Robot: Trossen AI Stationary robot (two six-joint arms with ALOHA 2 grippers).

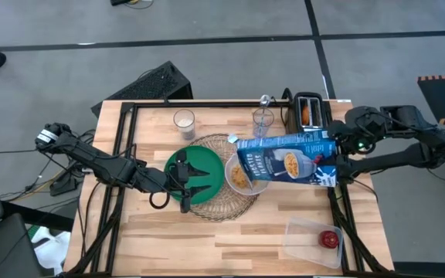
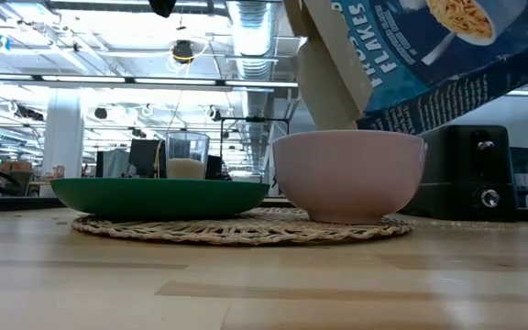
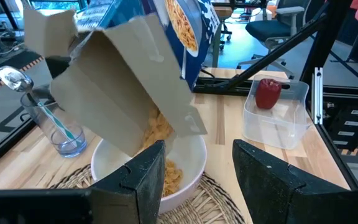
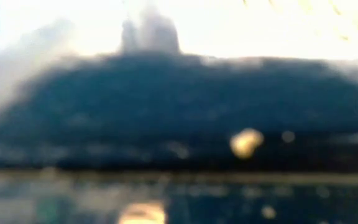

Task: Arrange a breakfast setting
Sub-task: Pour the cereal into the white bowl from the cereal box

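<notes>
Pouring cereal: right gripper (image 1: 332, 164) pinching tipped carton (image 1: 286, 159) over bowl (image 1: 245, 177), mat's (image 1: 221, 207) 3 o'clock.
Plate (image 1: 195, 164) set at 9; left gripper (image 1: 194, 187) spread, hovering nearby. Apple (image 1: 329, 239) in tub (image 1: 298, 235), bagel in toaster (image 1: 310, 113) – pending.

Grey floor (image 1: 207, 23) with dark lines surrounds the light wooden table (image 1: 230, 235); behind it, an open hall with long ceiling lights (image 2: 255, 23), office chairs (image 3: 278, 25)
</notes>
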